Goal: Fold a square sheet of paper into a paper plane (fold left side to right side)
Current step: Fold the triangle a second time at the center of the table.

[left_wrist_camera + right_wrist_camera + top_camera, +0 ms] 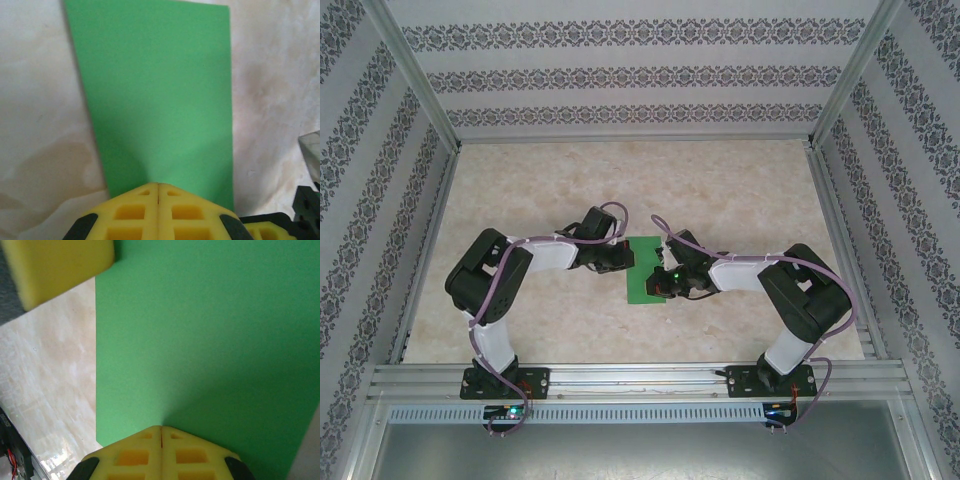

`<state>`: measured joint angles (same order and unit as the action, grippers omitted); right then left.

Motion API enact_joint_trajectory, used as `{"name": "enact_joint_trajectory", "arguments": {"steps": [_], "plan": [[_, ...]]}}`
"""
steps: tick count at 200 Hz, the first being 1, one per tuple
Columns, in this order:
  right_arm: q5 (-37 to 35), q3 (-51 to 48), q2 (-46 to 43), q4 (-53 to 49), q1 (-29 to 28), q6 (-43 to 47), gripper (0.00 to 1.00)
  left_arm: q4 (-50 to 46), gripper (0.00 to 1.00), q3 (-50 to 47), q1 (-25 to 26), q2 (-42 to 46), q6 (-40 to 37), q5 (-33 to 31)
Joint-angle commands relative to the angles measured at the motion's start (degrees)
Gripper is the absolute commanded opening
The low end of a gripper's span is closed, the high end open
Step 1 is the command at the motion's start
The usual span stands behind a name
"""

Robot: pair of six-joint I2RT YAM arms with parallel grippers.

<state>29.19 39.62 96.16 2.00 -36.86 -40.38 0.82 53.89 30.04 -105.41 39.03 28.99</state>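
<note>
Green paper lying between two closed sets of jaws

Green and plain, the sheet of paper (643, 270) lies flat near the middle of the pale marbled surface (570, 190). From above we see it as an oblong, longer front to back than side to side. We cannot tell whether it is one layer or folded.

We see the left arm (545, 255) reaching in from the left and the right arm (750, 272) from the right. Their wrists meet over the sheet's two long sides, the left one further back and the right one nearer the front.

In the left wrist view the left jaws are pressed together. Their yellow fingertips (142, 202) meet in a thin seam with nothing visible between them. The paper (160, 100) starts right at their tip and stretches away from it.

In the right wrist view the right jaws are likewise pressed together, with fingertips (145, 447) seam to seam over the green sheet (210, 340). The sheet spreads ahead and to the right.

We cannot tell whether either tip touches the paper or hangs just over it.

A blurred yellow finger of the left jaws sits at the upper left of the right wrist view, at the sheet's far edge.
</note>
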Motion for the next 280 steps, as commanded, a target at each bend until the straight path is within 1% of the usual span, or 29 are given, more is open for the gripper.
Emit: {"name": "enact_joint_trajectory", "arguments": {"steps": [1, 16, 38, 72, 88, 109, 128, 146, 168, 206, 246, 280], "plan": [[-3.73, -1.95, 2.67, -7.93, -0.52, -0.21, 0.03, -1.38, 0.03, -1.13, 0.48, -0.43, -0.40, -1.94], [-2.95, -0.93, 1.47, -8.11, -0.53, -0.27, 0.06, -1.84, 0.03, -1.72, 0.71, -0.53, -0.52, -2.50], [-1.88, 1.33, -0.86, -9.44, -0.23, -0.23, 0.13, -1.86, 0.03, -3.01, 1.30, -0.52, -0.18, -3.35], [-0.02, 2.84, -5.72, -11.24, 1.71, 0.28, 0.22, -0.77, 0.02, -5.41, 2.21, -0.46, 0.56, -4.13], [-0.05, 2.09, -8.08, -13.27, 3.36, 1.53, 0.30, 0.11, 0.02, -6.49, 2.39, -0.40, 0.98, -4.06], [0.10, -0.24, -10.38, -15.48, 6.33, 3.08, 0.37, 0.55, 0.02, -6.72, 2.47, -0.24, 1.14, -4.12], [2.67, -2.79, -11.27, -15.37, 8.56, 3.32, 0.42, 0.54, 0.02, -6.77, 2.48, -0.07, 1.06, -4.11], [5.36, -3.90, -11.43, -14.33, 8.76, 2.92, 0.45, 0.54, 0.02, -6.68, 2.52, 0.00, 0.99, -4.02], [7.66, -4.89, -11.10, -11.46, 8.74, 1.26, 0.46, 0.70, 0.02, -6.69, 2.57, 0.11, 1.05, -4.00], [8.31, -4.83, -9.34, -9.20, 8.42, 0.33, 0.45, 0.77, 0.02, -6.82, 2.65, -0.03, 1.05, -3.86], [8.78, -4.38, -7.50, -7.13, 7.62, -0.59, 0.44, 0.85, 0.02, -6.81, 2.66, -0.01, 1.12, -3.85], [9.52, -3.94, -6.35, -5.01, 7.00, -1.66, 0.40, 0.81, 0.02, -6.72, 2.77, -0.06, 1.03, -3.79]]}}
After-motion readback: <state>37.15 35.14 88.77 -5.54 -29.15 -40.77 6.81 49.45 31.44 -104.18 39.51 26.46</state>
